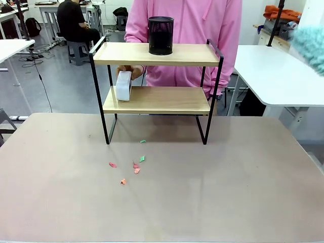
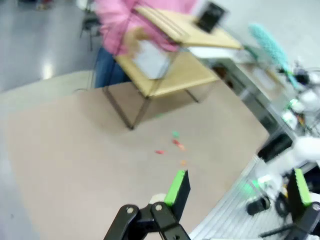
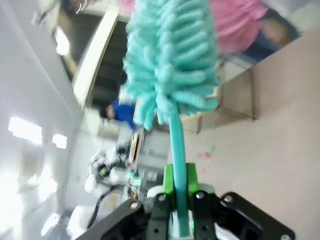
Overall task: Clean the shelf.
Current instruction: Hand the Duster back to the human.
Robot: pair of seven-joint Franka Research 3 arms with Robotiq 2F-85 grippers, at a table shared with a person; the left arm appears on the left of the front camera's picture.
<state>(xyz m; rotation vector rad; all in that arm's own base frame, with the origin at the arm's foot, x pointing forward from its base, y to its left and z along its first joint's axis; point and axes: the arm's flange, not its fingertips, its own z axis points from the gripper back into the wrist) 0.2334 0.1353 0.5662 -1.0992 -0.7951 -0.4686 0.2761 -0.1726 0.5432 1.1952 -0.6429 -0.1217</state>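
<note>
Front view: the shelf (image 1: 121, 53) stands at the far middle of the beige tabletop (image 1: 238, 202), its 4 legs on the surface and its 2 wooden boards level. A black mesh cup (image 1: 161, 35) sits upright on the shelf's top board, near the middle. At the left end of the shelf's lower board a white object (image 1: 123, 86) stands on edge, with the person's hand (image 1: 132, 71) on it from behind the shelf. My guess is the person is setting it on the board. In front of the shelf, a few small coloured paper scraps (image 1: 136, 167) lie on the tabletop.

To the right of the shelf and above its top board, a teal fluffy duster (image 1: 310, 44) hangs in the air, well apart from the shelf. In the right wrist view the right gripper (image 3: 178, 202) has its jaws clamped on the duster's thin handle, so the fluffy head (image 3: 170, 65) points forward, ready to sweep a board. Part of the shelf shows behind the head.

In the left wrist view the left gripper (image 2: 238, 175) hangs well back from the shelf (image 2: 192, 75) with its jaws wide apart and nothing between them. It is likely kept clear to leave the duster room. The cup on the top board will probably need to be moved or worked around.
</note>
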